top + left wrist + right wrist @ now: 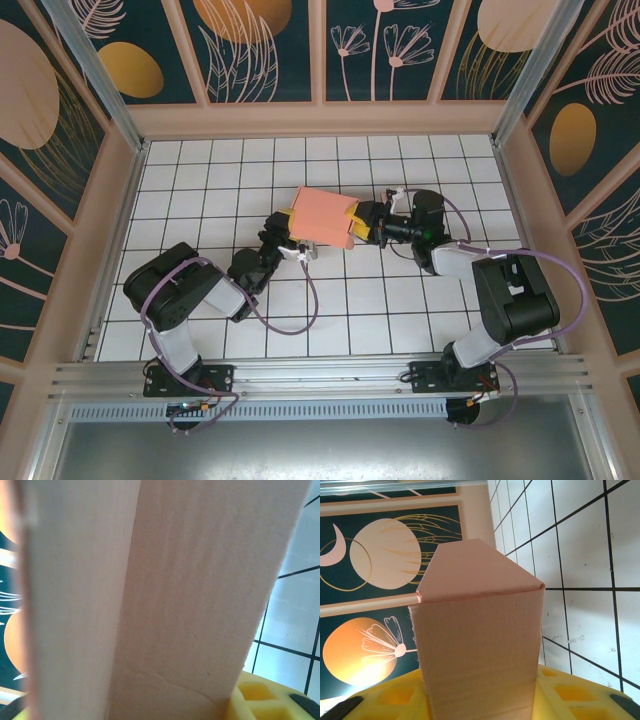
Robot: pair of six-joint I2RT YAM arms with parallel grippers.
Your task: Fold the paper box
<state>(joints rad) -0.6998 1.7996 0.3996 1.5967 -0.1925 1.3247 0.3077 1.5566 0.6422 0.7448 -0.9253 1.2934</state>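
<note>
Around the middle of the white tiled table (200,300), a touch toward 12 o'clock, the paper box (320,215) sits between the two arms, looking like a box rather than a flat blank. The right gripper (360,228) comes in at its 3 o'clock, yellow fingers (580,695) partly open either side of one end, I'd guess to steady it. The left gripper (288,232) is at the box's 8 o'clock with card right against its finger (260,700). Honestly can't tell if it's clamping. Probably working a flap.
</note>
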